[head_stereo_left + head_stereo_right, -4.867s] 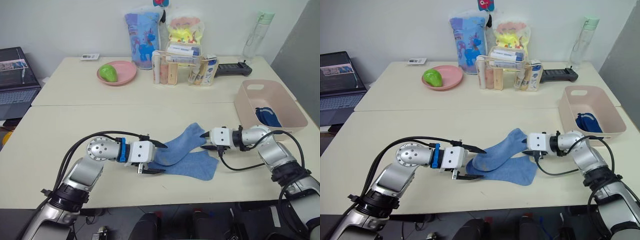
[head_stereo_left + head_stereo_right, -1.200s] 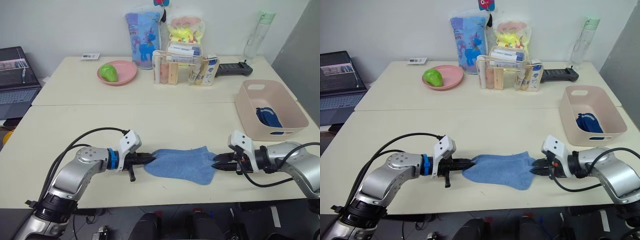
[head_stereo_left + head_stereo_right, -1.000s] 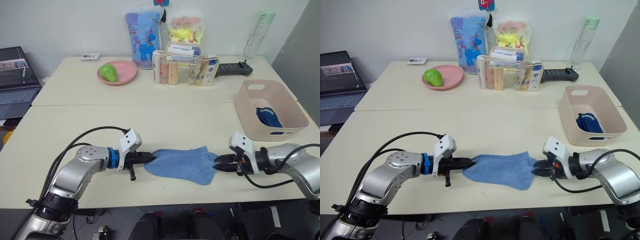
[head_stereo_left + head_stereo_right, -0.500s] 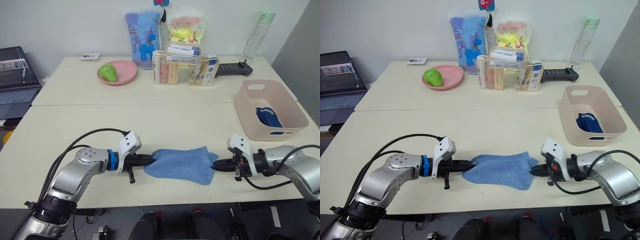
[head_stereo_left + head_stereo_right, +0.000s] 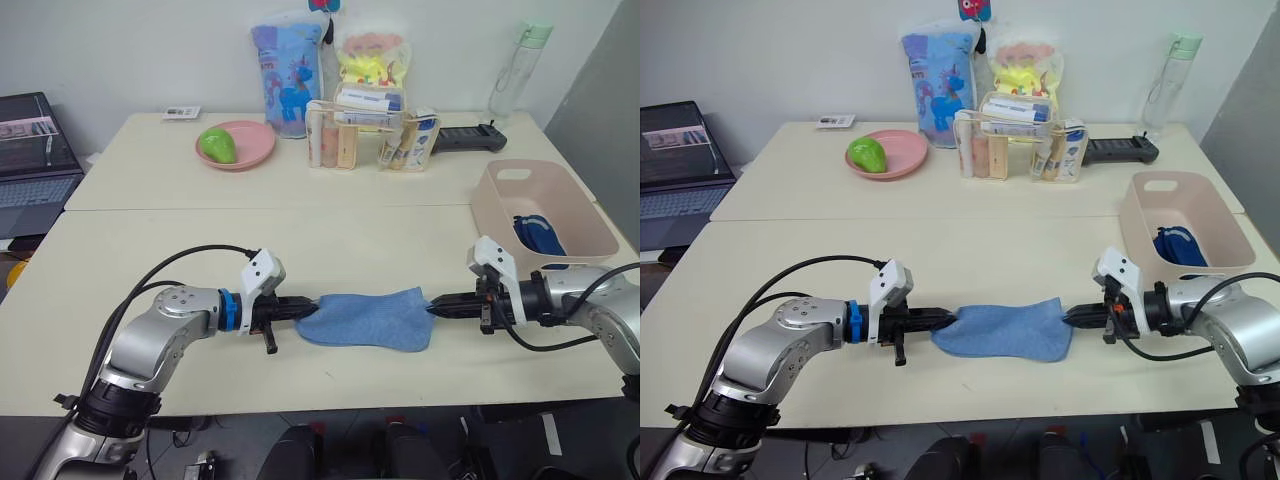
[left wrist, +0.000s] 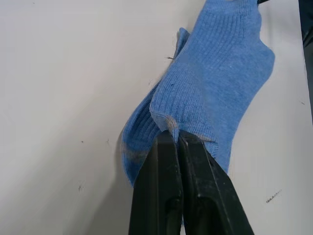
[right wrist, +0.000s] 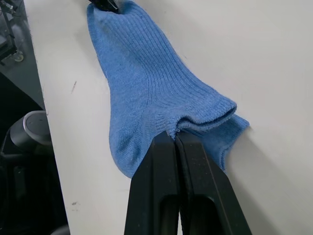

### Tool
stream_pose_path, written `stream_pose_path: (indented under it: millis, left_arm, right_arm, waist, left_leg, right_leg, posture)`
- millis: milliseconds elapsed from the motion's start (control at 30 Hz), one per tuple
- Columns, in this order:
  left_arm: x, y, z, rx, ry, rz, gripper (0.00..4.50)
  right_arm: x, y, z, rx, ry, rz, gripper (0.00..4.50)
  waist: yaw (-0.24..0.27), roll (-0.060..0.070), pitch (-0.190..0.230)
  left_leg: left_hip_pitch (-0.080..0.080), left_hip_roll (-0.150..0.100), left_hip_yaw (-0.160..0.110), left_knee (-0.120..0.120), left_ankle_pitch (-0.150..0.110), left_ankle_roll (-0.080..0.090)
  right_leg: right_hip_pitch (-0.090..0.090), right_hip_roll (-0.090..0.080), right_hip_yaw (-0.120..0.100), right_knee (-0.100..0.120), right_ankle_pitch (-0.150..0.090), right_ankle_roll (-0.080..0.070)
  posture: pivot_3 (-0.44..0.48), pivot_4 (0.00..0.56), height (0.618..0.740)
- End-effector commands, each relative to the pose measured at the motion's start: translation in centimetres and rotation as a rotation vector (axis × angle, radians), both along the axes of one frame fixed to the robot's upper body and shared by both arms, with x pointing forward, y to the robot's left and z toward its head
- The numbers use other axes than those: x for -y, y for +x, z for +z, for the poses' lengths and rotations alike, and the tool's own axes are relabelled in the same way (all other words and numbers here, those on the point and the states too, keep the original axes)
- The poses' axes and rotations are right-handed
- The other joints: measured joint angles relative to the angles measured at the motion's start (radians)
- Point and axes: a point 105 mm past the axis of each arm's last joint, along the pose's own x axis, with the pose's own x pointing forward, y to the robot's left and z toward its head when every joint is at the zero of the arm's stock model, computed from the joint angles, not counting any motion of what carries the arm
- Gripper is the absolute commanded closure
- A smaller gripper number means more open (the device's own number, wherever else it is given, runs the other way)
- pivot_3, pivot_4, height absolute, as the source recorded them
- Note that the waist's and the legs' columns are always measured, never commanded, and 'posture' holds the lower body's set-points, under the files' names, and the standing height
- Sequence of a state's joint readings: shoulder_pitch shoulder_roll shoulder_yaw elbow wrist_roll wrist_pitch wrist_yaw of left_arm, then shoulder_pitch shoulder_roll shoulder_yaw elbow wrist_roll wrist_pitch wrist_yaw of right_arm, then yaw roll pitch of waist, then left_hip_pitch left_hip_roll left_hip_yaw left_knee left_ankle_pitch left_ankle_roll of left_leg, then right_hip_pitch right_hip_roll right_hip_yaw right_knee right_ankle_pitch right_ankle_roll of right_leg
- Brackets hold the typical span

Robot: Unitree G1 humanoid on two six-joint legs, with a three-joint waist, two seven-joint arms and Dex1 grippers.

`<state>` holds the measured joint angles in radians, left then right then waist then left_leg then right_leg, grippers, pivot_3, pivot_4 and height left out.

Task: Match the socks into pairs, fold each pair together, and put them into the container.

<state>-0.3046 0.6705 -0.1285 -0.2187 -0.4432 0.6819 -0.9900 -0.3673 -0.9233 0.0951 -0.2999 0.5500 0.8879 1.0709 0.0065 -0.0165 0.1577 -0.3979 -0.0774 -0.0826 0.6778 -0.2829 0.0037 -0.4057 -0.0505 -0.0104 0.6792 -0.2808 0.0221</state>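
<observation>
**Status: light blue pair stacked, fold pending**

The container (image 5: 540,220), at the table's (image 5: 150,260) right side, holds dark navy socks (image 5: 538,235). The light blue pair (image 5: 367,319) lies stretched at the table's front centre. Left gripper (image 5: 308,309) and right gripper (image 5: 437,308) each pinch one end. Yellow socks unaccounted for.

A: Where are the light blue socks (image 5: 368,319)?
B: Flat on the surface (image 5: 150,260), stretched between both pincers. The left pincer (image 5: 306,309) is clamped on one end, the right pincer (image 5: 437,305) on the other.
A: And the container (image 5: 497,223)?
B: Beyond the socks on the right pincer's side, with something dark blue (image 5: 537,234) lying inside it.
</observation>
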Motion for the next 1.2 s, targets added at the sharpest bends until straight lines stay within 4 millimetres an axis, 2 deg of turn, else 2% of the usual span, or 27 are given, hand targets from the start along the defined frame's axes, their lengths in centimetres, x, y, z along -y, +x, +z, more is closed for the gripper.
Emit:
stream_pose_path:
  millis: [33,533,700,800,900,1033,1167,1200]
  left_arm:
    - [0.3,0.3,0.3,0.035,0.005,-0.006,4.50]
    - [-0.5,0.5,-0.6,0.028,0.053,0.017,4.50]
    - [-0.4,0.4,-0.8,0.030,0.044,0.003,4.50]
    - [-0.5,0.4,-1.0,0.030,0.044,0.005,3.86]
    - [-0.6,0.4,-1.0,0.029,0.035,0.015,2.96]
    - [-1.4,1.1,0.6,0.065,0.002,0.054,1.64]
    - [-1.7,1.0,2.4,0.120,-0.036,0.018,0.41]
    - [-1.6,0.9,2.6,0.145,-0.030,-0.009,0.41]
  right_arm:
    - [0.0,0.5,0.2,0.035,-0.007,0.008,4.47]
    - [0.5,1.4,-1.3,0.037,-0.043,-0.032,4.47]
    - [0.5,0.9,-1.5,0.033,-0.048,-0.004,4.47]
    - [0.5,0.7,-1.5,0.034,-0.050,0.001,3.79]
    - [0.7,1.0,-1.4,0.066,-0.057,-0.016,2.79]
    - [1.0,1.9,0.9,0.183,-0.014,-0.038,1.44]
    - [-0.3,1.2,2.0,0.254,0.033,0.027,1.43]
    - [-0.9,1.1,2.1,0.270,0.049,0.041,1.43]
  waist:
    - [0.000,0.000,0.000]
    - [0.000,0.000,0.000]
    - [0.000,0.000,0.000]
    - [0.000,0.000,0.000]
    - [0.000,0.000,0.000]
    - [0.000,0.000,0.000]
    - [0.000,0.000,0.000]
    - [0.000,0.000,0.000]
  left_leg:
    - [0.000,0.000,0.000,0.000,0.000,0.000]
    - [0.000,0.000,0.000,0.000,0.000,-0.001]
    - [0.000,0.000,0.000,0.000,0.000,-0.001]
    - [0.000,0.000,0.000,0.000,0.000,-0.001]
    - [0.000,0.000,0.000,0.000,0.000,-0.001]
    - [0.000,0.000,0.000,0.000,0.000,-0.001]
    - [0.000,0.000,0.000,0.000,0.000,-0.001]
    - [0.000,0.000,0.000,0.000,0.000,-0.001]
  right_leg:
    - [0.000,0.000,0.000,0.000,0.000,0.000]
    - [0.000,0.000,0.000,0.000,0.000,0.000]
    - [0.000,0.000,0.000,0.000,0.000,0.000]
    - [0.000,0.000,0.000,0.000,0.000,0.000]
    - [0.000,0.000,0.000,0.000,0.000,0.000]
    - [0.000,0.000,0.000,0.000,0.000,0.000]
    - [0.000,0.000,0.000,0.000,0.000,0.000]
    - [0.000,0.000,0.000,0.000,0.000,0.000]
  posture:
    - [0.000,0.150,0.740]
    - [0.000,0.150,0.740]
    - [0.000,0.150,0.740]
    - [0.000,0.150,0.740]
    - [0.000,0.150,0.740]
    - [0.000,0.150,0.740]
    - [0.000,0.150,0.740]
    - [0.000,0.150,0.740]
